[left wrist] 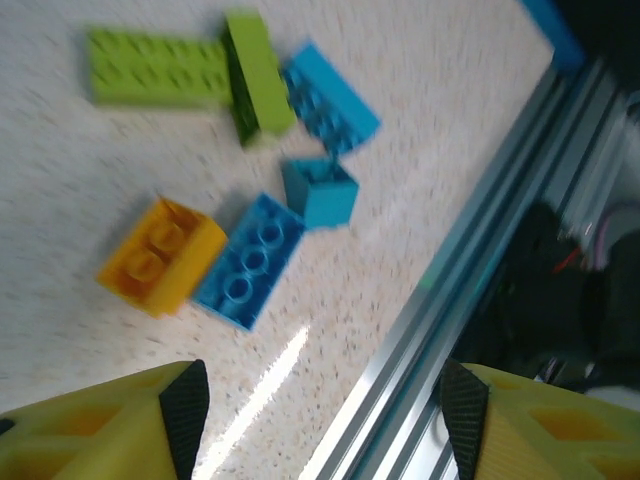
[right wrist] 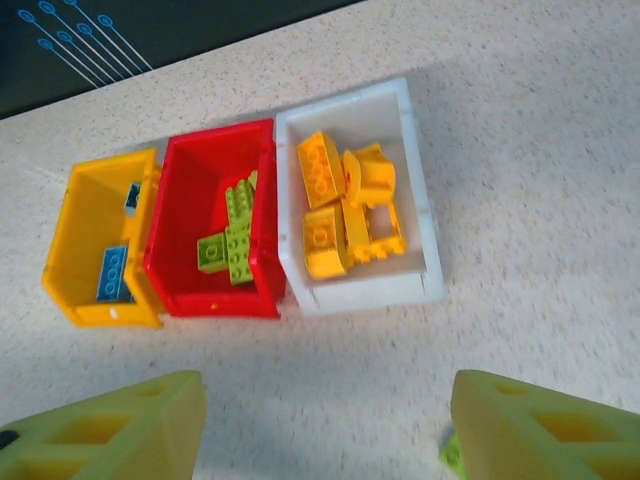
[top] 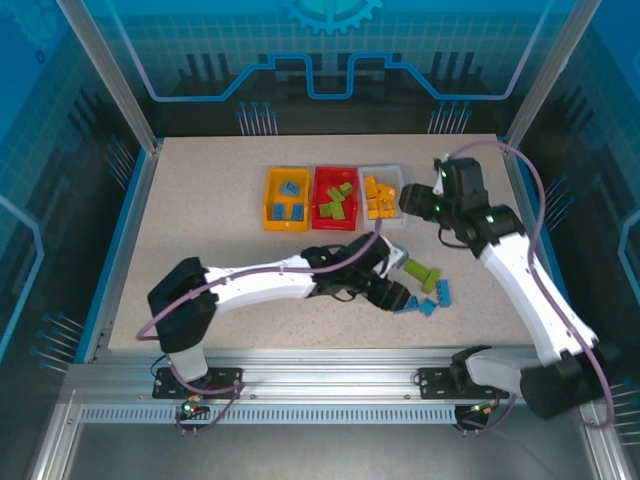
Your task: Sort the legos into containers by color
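Left end effector [left wrist: 315, 420] hangs open, empty, over loose legos [left wrist: 150, 68] on the tabletop [left wrist: 400, 120], right end effector [right wrist: 325, 430] open above the bins [right wrist: 365, 293], and that orange brick [left wrist: 160, 255] snug against a blue brick [left wrist: 248, 262] could ride along into the wrong bin.

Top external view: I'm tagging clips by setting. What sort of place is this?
Probably a robotics lab work cell, not a home: a speckled beige tabletop inside silver aluminium frame rails, blue wall panels printed with circuit graphics, and a white-and-black left robot arm and right robot arm mounted at the near edge.
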Motion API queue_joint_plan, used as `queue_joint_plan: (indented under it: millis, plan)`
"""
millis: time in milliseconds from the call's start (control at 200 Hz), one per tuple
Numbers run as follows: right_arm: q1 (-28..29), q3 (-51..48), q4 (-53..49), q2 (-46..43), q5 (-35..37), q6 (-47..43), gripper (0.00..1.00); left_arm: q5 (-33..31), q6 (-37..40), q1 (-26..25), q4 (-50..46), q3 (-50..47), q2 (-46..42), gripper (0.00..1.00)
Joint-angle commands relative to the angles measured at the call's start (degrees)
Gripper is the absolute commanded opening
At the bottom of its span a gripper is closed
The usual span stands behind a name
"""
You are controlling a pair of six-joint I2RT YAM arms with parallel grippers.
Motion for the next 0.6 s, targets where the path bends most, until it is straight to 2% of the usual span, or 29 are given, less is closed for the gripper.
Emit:
queue_joint_plan:
  millis: [0,230,375,595]
  plan:
    - [-0.65,-5.39,-5.68,-7.35,-2.54,2.30,0.71,3.65,4.22,-1.19,-5.15,2.82,4.19,0.68]
    - [-0.76,-9.54,-12.51,-20.06,-1.94,4.06,0.73,-0.10,9.31,-2.99,-6.33,8.44,7.61,0.71]
    - [-0.86,-10.47,-12.94,-25.17,1.02,5.10,0.75,-1.50,20.48,-2.77,-10.32,16.04,11.72,0.74]
    - [-0.90,-13.40,-13.05,-34.20,3.99,11.83,0.80,-2.70,38.12,-2.71,-22.79,32.06,22.73,0.77]
